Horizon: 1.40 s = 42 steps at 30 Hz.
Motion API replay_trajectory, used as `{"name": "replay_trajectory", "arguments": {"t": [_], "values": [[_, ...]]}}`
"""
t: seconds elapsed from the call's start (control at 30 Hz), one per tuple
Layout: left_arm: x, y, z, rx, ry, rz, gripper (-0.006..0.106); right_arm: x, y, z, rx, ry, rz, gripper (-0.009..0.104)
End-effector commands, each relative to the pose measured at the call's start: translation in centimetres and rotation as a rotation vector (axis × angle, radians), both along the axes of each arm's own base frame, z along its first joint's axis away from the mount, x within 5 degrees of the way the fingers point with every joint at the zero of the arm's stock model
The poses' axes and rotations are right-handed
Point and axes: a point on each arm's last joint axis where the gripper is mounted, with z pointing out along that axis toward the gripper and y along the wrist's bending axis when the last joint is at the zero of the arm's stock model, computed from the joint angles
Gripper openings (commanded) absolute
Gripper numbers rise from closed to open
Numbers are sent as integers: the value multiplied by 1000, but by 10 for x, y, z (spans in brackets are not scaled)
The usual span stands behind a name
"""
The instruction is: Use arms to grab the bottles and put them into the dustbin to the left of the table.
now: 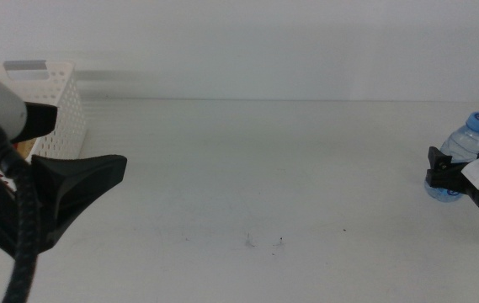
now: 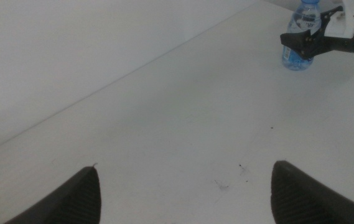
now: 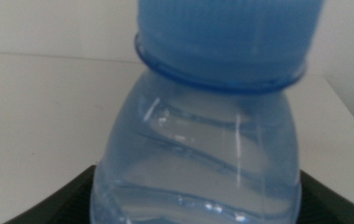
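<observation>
Right gripper (image 1: 443,172): at the table's right edge, dark jaws closed around the small clear blue-capped plastic water bottle (image 1: 462,148), upright on the plain white table (image 1: 256,160) | Left gripper (image 2: 186,190): near the left side, jaws spread wide, holding nothing | White perforated rectangular plastic dustbin (image 1: 58,105): far left, behind the left arm

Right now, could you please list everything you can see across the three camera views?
water bottle: one, clear with a blue cap, upright near the table's right edge, between the right jaws
dustbin: one, white and perforated, at the far left
table: one, white with a few dark specks
left gripper: one, black, open, high over the table's left side, holding nothing
right gripper: one, black, around the water bottle at the right edge; actual clamping cannot be judged
</observation>
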Motion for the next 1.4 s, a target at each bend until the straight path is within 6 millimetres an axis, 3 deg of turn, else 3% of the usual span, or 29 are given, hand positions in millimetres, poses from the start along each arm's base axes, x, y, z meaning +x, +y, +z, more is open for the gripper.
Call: {"name": "replay_trajectory", "arguments": {"t": [0.0,0.07,0.13,0.23,0.33,0.4,0.57,0.7,0.8,0.97,1.1,1.23,1.37], "values": [[-1,0,2,-14,-13,1,94,4,-1,0,-12,-14,-1,73],[-1,0,2,-14,-13,1,94,4,-1,0,-12,-14,-1,40],[-1,0,2,-14,-13,1,94,4,1,0,-9,-14,9,0],[-1,0,2,-14,-13,1,94,4,15,9,-16,-40,72,-1],[-1,0,2,-14,-13,1,94,7,44,28,-22,-103,173,-1],[-1,0,2,-14,-13,1,94,13,68,39,-22,-130,247,-1],[-1,0,2,-14,-13,1,94,33,154,56,-10,-149,464,-3],[-1,0,2,-14,-13,1,94,42,221,55,-2,-167,605,-3],[-1,0,2,-14,-13,1,94,51,254,41,-7,-105,656,-3],[-1,0,2,-14,-13,1,94,61,285,28,-15,-77,698,-3],[-1,0,2,-14,-13,1,94,63,289,20,-16,-72,703,0],[-1,0,2,-12,-15,0,94,62,288,15,1,-24,693,23],[-1,0,2,-12,-15,0,94,61,286,11,10,45,680,71]]}}
